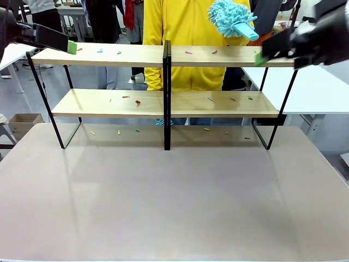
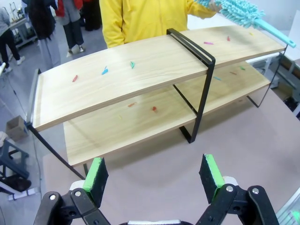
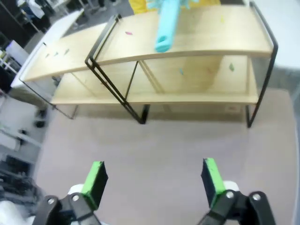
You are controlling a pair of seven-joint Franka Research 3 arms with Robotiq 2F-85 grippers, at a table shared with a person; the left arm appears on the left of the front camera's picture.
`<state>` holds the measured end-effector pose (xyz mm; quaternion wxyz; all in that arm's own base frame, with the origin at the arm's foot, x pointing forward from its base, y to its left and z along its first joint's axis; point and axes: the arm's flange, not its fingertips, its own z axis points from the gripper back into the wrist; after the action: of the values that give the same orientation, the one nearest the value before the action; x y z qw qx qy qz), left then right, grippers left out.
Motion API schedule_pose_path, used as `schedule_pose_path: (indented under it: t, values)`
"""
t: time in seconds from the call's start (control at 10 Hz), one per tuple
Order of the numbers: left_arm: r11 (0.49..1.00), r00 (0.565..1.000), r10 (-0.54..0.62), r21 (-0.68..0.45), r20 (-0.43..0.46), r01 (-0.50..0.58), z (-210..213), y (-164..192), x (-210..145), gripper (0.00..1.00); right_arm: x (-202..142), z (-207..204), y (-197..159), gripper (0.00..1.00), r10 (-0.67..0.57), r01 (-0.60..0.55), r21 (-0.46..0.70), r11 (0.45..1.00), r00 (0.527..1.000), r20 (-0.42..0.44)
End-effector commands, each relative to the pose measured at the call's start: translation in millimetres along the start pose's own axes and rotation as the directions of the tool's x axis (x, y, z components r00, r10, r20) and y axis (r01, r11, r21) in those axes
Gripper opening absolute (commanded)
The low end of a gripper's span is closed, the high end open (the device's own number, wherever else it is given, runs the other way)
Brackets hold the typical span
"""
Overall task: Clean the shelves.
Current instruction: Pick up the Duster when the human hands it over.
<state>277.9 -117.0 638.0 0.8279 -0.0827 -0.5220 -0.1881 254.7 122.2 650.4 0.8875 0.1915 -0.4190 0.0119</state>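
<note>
Well, shelves (image 2: 140,70) beyond L pincer (image 2: 154,173), R pincer (image 3: 152,177); apart.

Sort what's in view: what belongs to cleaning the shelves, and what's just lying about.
For the job: the shelves, the coloured scraps on their boards, the teal duster the person holds, the left claw and right claw, both open.
Just lying about: the cardboard box on the floor, the white side table.

From my station I see a person in a yellow top (image 1: 188,38) standing beyond the far edge of the grey-brown table (image 1: 174,207), a fluffy teal duster (image 1: 232,19) raised above that edge, and a cardboard box (image 1: 22,123) on the floor off its far-left corner.
</note>
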Motion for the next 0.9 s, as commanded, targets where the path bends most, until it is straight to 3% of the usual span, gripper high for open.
schedule_pose_path:
  t: [0.0, 0.1, 0.2, 0.3, 0.4, 0.5, 0.6, 0.7, 0.8]
  values:
    - [1.000, 1.000, 0.001, 0.002, 0.000, -0.001, -0.3, 0.7, 0.2, 1.00, 55.9, 34.0, -45.2, 1.00, -0.285, 0.350, 0.315, 0.882, 0.929, -0.234]
    - [1.000, 1.000, 0.001, 0.002, 0.000, -0.001, -0.3, 0.7, 0.2, 1.00, 71.6, 26.2, -65.2, 1.00, -0.558, 0.586, 0.243, 0.773, 0.810, -0.181]
    - [1.000, 1.000, 0.001, 0.002, 0.000, -0.001, -0.3, 0.7, 0.2, 1.00, 30.1, 18.5, -34.7, 1.00, -0.109, 0.113, 0.112, 0.987, 0.993, -0.044]
    - [1.000, 1.000, 0.001, 0.002, 0.000, -0.001, -0.3, 0.7, 0.2, 1.00, 55.5, 31.3, -67.7, 1.00, -0.247, 0.259, 0.198, 0.945, 0.965, -0.085]
    - [1.000, 1.000, 0.001, 0.002, 0.000, -0.001, -0.3, 0.7, 0.2, 1.00, 58.1, 6.3, -60.8, 1.00, -0.261, 0.307, 0.211, 0.928, 0.940, -0.219]
    - [1.000, 1.000, 0.001, 0.002, 0.000, -0.001, -0.3, 0.7, 0.2, 1.00, 87.1, -15.4, -80.6, 1.00, -0.411, 0.476, 0.304, 0.825, 0.875, -0.255]
    - [1.000, 1.000, 0.001, 0.002, 0.000, -0.001, -0.3, 0.7, 0.2, 1.00, 116.0, -50.1, -98.1, 1.00, -0.527, 0.590, 0.283, 0.756, 0.806, -0.270]
    - [1.000, 1.000, 0.001, 0.002, 0.000, -0.001, -0.3, 0.7, 0.2, 1.00, 136.1, -84.9, -110.5, 1.00, -0.530, 0.634, 0.316, 0.706, 0.769, -0.357]
    - [1.000, 1.000, 0.001, 0.002, 0.000, -0.001, -0.3, 0.7, 0.2, 1.00, 151.8, -116.0, -125.7, 1.00, -0.572, 0.680, 0.324, 0.658, 0.731, -0.373]
